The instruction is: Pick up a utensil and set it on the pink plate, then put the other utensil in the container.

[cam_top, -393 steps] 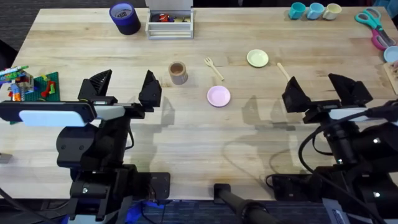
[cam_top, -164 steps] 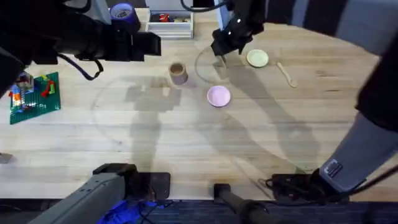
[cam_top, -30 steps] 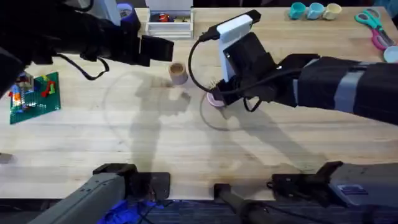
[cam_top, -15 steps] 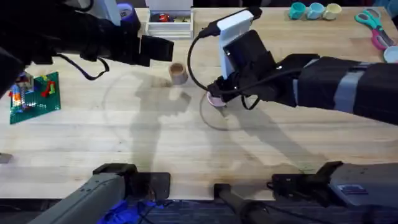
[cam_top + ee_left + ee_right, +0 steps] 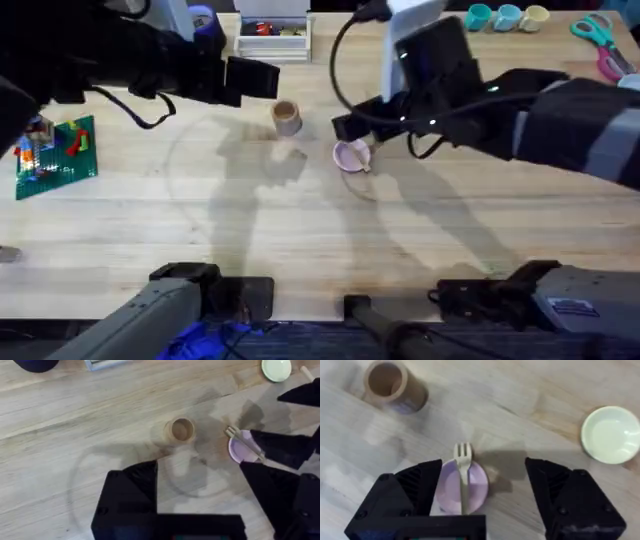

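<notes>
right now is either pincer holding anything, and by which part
Nothing is held. The right pincer is open above the pink plate, with the wooden fork lying free on the plate. The left pincer is open and empty above the table.

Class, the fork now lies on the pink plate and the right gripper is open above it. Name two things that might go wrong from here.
1. The fork overhangs the pink plate, tines past the rim; a brush from the right gripper might tip it off.
2. The container is narrow and stands upright; a spoon lowered off-centre might topple it.
</notes>
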